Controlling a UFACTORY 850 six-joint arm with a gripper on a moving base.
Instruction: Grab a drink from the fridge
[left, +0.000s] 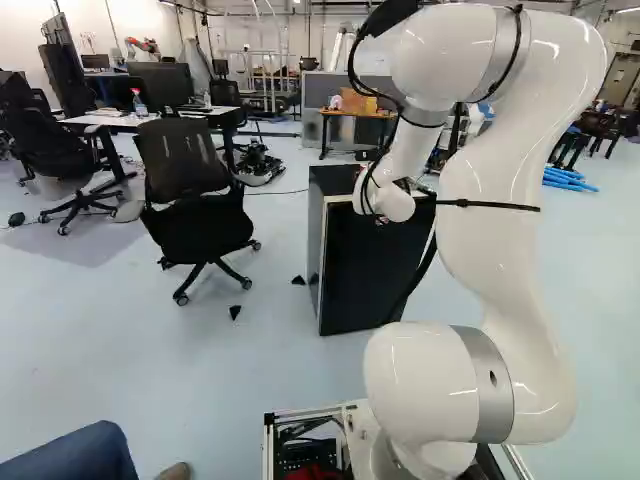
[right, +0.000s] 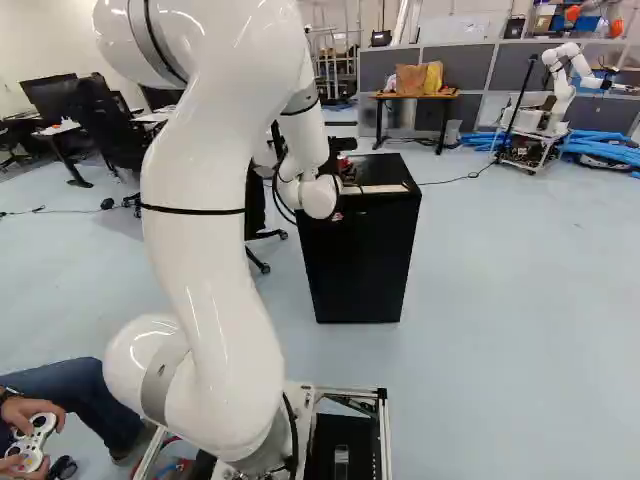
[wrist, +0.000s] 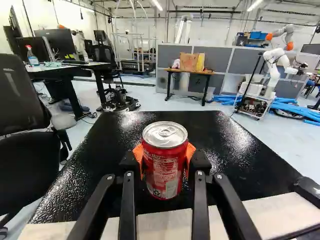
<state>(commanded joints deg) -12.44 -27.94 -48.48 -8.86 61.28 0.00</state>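
While an office chair (left: 190, 190) stands at the left of the left base view, the black fridge (left: 370, 270) comes next, the red can (wrist: 164, 175) upright at its top, though whether resting or just lifted I cannot tell. Right of that rises the white arm (left: 500, 200), its gripper (wrist: 164, 156) closed to the can's width, a pad against either flank; with the can's long axis vertical, crossing the fingers, the coming move probably wants a level lift.

We've got pretty bright white ceiling strip lights (wrist: 255, 5), plus glare on the glossy black fridge top (wrist: 110, 145) and shiny white arm (left: 500, 250).
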